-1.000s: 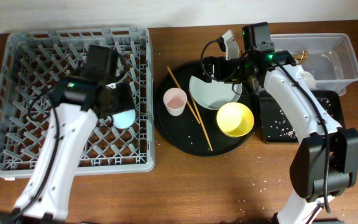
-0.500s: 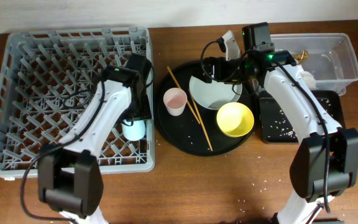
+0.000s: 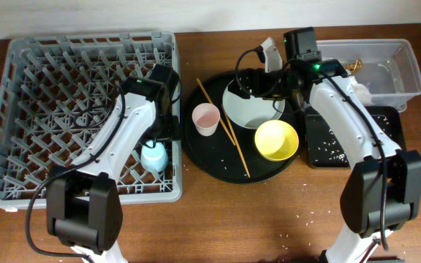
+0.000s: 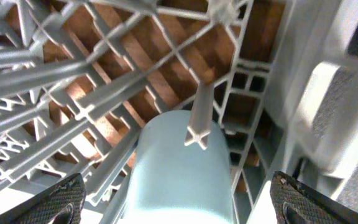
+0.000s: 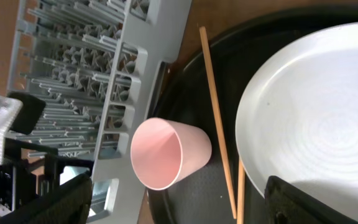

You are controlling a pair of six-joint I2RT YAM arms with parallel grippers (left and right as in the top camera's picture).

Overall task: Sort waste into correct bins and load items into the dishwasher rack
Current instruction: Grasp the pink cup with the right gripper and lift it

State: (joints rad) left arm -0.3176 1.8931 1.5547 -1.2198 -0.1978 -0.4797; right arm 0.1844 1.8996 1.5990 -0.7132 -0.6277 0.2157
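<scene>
The blue cup (image 3: 154,155) rests among the pegs of the grey dishwasher rack (image 3: 20,88), near its right side. My left gripper (image 3: 158,139) is open around the blue cup (image 4: 182,168), with a gap on each side of it. My right gripper (image 3: 251,82) hangs open over the round black tray, holding nothing. Below it are the pink cup (image 5: 166,152), the pale plate (image 5: 316,106) and two chopsticks (image 5: 216,118). The yellow bowl (image 3: 276,140) sits on the same tray, in front of the plate (image 3: 251,109).
The round black tray (image 3: 196,150) lies between the rack and the bins. A clear tub (image 3: 415,73) at the back right holds a white napkin (image 3: 362,89) and a gold wrapper (image 3: 353,66). The shallow black tray (image 3: 389,128) in front of it holds rice-like crumbs.
My left arm carried the blue cup to the rack's right side, set it among the pegs and opened its jaws off it. The right arm has hardly moved.
</scene>
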